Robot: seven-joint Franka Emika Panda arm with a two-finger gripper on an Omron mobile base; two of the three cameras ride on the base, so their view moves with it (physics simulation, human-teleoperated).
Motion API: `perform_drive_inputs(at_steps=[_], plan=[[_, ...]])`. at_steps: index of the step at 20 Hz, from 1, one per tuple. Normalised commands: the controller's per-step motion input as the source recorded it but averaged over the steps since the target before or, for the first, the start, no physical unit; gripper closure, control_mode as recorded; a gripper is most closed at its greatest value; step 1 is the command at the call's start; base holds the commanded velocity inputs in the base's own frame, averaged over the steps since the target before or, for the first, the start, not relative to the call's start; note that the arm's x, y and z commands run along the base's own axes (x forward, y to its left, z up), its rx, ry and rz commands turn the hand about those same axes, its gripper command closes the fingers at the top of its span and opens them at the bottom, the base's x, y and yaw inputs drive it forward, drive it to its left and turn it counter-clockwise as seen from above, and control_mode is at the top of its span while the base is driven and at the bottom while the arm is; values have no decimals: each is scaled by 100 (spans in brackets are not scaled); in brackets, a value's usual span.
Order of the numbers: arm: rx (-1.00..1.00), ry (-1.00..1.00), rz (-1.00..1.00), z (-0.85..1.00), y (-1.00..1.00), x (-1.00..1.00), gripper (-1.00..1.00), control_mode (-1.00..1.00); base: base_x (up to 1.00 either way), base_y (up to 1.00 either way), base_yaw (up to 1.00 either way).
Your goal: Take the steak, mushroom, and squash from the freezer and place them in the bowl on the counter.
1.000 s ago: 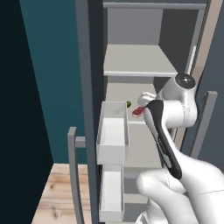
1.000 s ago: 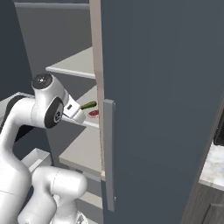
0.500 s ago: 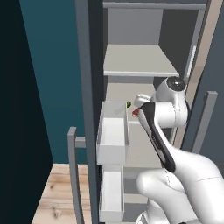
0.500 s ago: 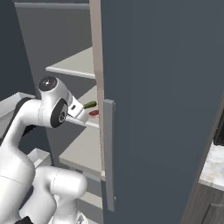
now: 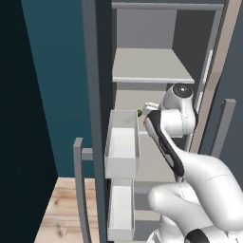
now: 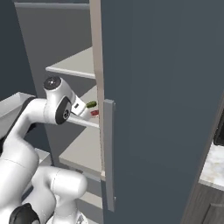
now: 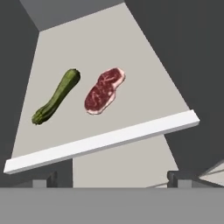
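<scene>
red steak (image 7: 104, 90) and green squash (image 7: 56, 96) lie side by side, apart, on a freezer shelf (image 7: 144, 74); the gripper (image 7: 111, 180) hangs empty, spread wide, and a low approach risks striking the shelf's front lip.

The pale grey freezer shelf (image 7: 131, 52) carries the squash (image 7: 56, 96) and, just beside it, the steak (image 7: 104, 90), both lying flat.

Left base view: from behind, toward freezer (image 5: 156, 66) interior, door bins at 9 o'clock. Right base view: past door edge, inward. Hand view: close, down onto shared shelf carrying squash (image 7: 56, 96) and steak (image 7: 104, 90).
</scene>
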Motion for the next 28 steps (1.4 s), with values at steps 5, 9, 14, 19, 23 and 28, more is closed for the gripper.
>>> perform_drive_inputs(at_steps=[5,9,14,19,23,28], plan=[[-1,0,0,-36,0,22,-100,-100,0,0,0],[0,0,0,-9,-3,27,-100,-100,0,0,0],[0,2,0,-14,-2,30,-100,-100,0,0,0],[0,3,0,-14,-4,30,-100,-100,0,0,0],[0,5,0,-9,-8,27,-100,-100,0,0,0],[0,5,0,-16,-1,34,-100,-100,0,0,0]])
